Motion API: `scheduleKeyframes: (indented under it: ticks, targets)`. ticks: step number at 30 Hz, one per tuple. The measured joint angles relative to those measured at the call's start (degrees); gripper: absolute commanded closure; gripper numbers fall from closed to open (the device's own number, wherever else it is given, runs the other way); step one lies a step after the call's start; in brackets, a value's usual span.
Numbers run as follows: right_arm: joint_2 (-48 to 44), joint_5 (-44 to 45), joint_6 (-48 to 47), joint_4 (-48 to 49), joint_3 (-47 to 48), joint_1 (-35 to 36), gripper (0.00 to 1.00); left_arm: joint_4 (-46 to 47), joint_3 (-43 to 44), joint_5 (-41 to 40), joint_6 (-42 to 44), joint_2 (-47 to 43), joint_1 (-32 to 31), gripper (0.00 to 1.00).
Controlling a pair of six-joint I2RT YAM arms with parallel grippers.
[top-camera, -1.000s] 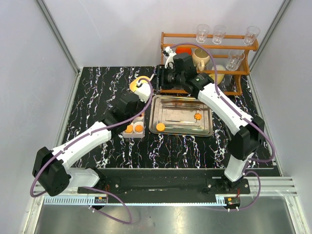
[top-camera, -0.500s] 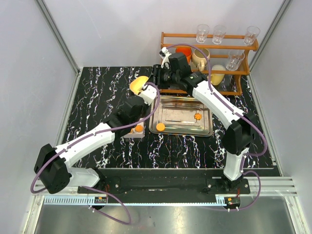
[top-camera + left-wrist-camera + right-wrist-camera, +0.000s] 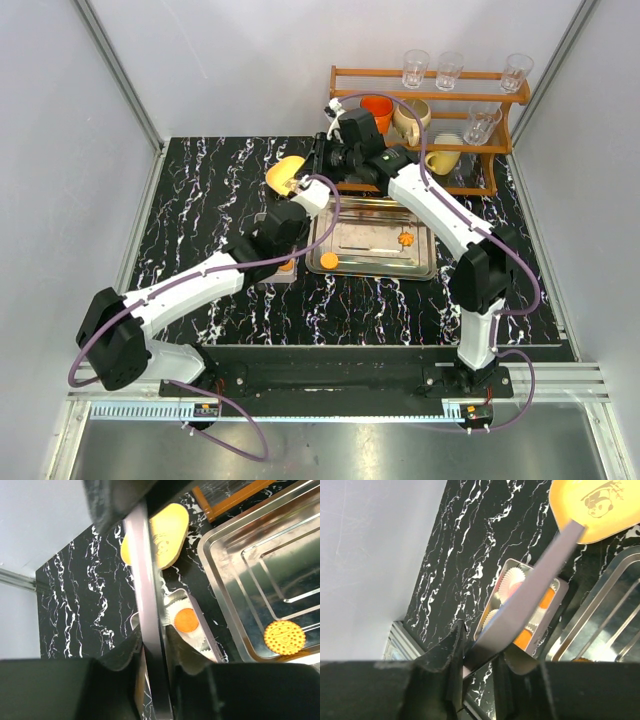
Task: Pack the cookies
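Observation:
A yellow dish with a panda print lies on the table behind the tin (image 3: pixel 270 276). My left gripper (image 3: pixel 300 188) is shut on the edge of a grey lid (image 3: pixel 150 605) from the near side. My right gripper (image 3: pixel 318 162) closes on the same lid (image 3: pixel 595 502) from the back, with the grey sheet wedged between its fingers (image 3: pixel 455 645). The tin (image 3: pixel 559 592) holds orange cookies (image 3: pixel 547 600) in white paper cups. One of these cookies (image 3: pixel 186 620) shows beside my left gripper (image 3: pixel 152 640). Two more cookies (image 3: pixel 328 260) (image 3: pixel 405 238) lie on the steel tray (image 3: pixel 370 215).
The steel tray (image 3: pixel 250 565) sits right of the tin. A wooden rack (image 3: pixel 430 75) with glasses, mugs and an orange cup (image 3: pixel 377 105) stands at the back right, close behind my right arm. Grey walls close in the sides.
My left arm has shifted right over the tin, still holding the lid. The right arm swung left toward the lid and its jaws narrowed around the lid's edge.

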Motion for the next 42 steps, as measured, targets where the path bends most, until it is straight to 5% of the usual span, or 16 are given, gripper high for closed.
scheduleKeyframes:
  ticks: [4, 15, 26, 36, 42]
  targets:
    - [0.3, 0.0, 1.0, 0.0, 1.5, 0.9, 0.87, 0.3, 0.0, 0.7, 0.8, 0.3, -0.9, 0.51]
    - [2.0, 2.8, -1.8, -2.9, 3.4, 1.4, 0.96, 1.3, -0.3, 1.3, 2.0, 0.2, -1.3, 0.18]
    - [2.2, 3.6, -4.5, -4.3, 5.8, 0.9, 0.98, 0.6, -5.5, 13.2, 2.2, -7.8, -0.2, 0.08]
    - [2.2, 2.3, -5.0, -3.9, 5.6, -1.2, 0.97, -1.4, -6.4, 31.0, -0.2, -19.8, 12.2, 0.07]
    - [2.1, -1.6, -5.0, -2.4, 2.3, -2.0, 0.96, -1.5, -6.5, 34.3, -1.5, -22.1, 16.3, 0.07]
